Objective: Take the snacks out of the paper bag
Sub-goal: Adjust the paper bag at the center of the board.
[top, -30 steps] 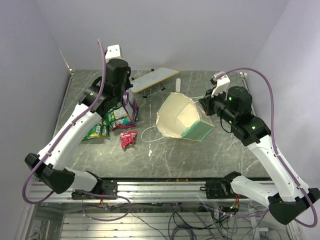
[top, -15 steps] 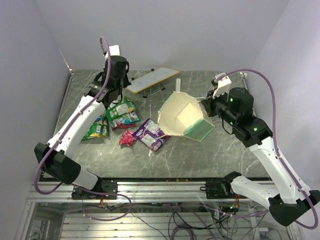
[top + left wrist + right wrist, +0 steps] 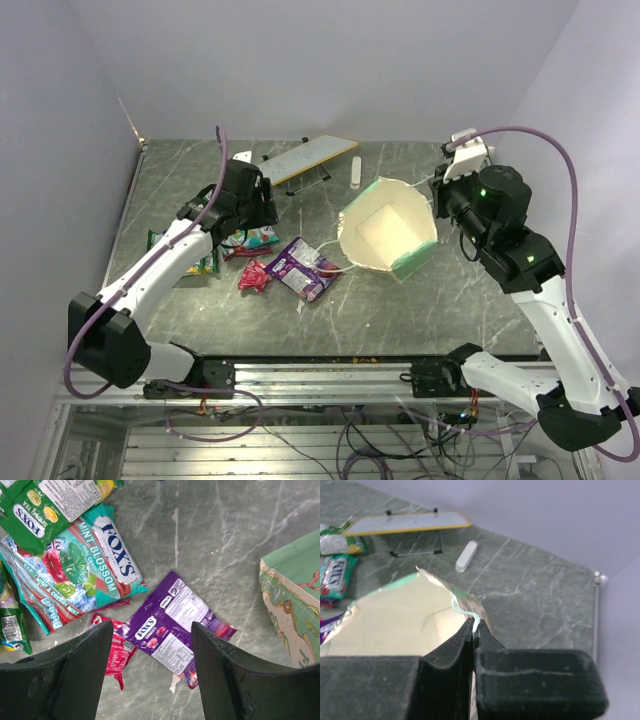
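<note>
The snacks lie on the table left of the paper bag (image 3: 388, 228): a purple packet (image 3: 300, 267), a red one (image 3: 256, 276), a mint-blue one (image 3: 252, 238) and green ones (image 3: 196, 262). My left gripper (image 3: 256, 206) hovers over them, open and holding nothing. In the left wrist view the purple packet (image 3: 172, 620) and red packet (image 3: 112, 650) show between its fingers (image 3: 75, 675), with the bag's printed side (image 3: 295, 605) at the right. My right gripper (image 3: 474, 626) is shut on the bag's white cord handle and holds its cream inside (image 3: 395, 620) tilted up. I see no packet inside.
A flat white board (image 3: 305, 158) on black legs stands at the back, with a small white oblong object (image 3: 355, 172) beside it. The bag's other white cord handle (image 3: 330, 268) trails toward the purple packet. Walls close the table on three sides.
The purple packet left my left gripper and landed by the red one. That gripper swung to the back, then returned over the packets and opened. My right gripper pulled the bag rightward and tipped its mouth up.
</note>
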You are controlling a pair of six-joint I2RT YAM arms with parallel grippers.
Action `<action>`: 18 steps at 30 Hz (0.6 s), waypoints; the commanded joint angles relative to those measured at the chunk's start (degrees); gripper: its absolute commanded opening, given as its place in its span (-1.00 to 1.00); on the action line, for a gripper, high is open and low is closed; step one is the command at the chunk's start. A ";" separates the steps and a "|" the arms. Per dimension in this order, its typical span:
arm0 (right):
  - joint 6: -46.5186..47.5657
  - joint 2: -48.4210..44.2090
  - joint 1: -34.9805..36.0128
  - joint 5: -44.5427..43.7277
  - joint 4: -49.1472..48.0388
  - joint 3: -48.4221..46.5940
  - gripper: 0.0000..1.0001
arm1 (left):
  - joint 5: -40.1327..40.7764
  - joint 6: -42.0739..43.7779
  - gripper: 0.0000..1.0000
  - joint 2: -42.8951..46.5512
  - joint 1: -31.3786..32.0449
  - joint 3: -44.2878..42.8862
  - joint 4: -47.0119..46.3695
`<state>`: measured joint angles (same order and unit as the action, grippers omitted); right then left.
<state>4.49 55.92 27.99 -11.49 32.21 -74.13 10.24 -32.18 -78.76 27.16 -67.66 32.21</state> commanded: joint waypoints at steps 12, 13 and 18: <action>-13.98 -2.22 -6.94 -21.39 3.27 5.71 -1.00 | -8.93 -1.53 0.55 3.51 0.00 -5.92 -0.05; -14.74 -1.91 -7.86 -23.19 4.03 6.28 -0.95 | -9.38 -1.42 0.55 3.26 0.00 -6.48 0.30; -10.99 1.81 -10.74 -22.77 7.03 1.54 -0.58 | -11.07 -0.42 0.58 2.37 0.00 -9.33 1.19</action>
<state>-6.46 55.68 18.55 -30.85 36.91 -68.47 2.63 -33.23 -76.23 27.16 -73.30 32.99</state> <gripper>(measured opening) 0.152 0.786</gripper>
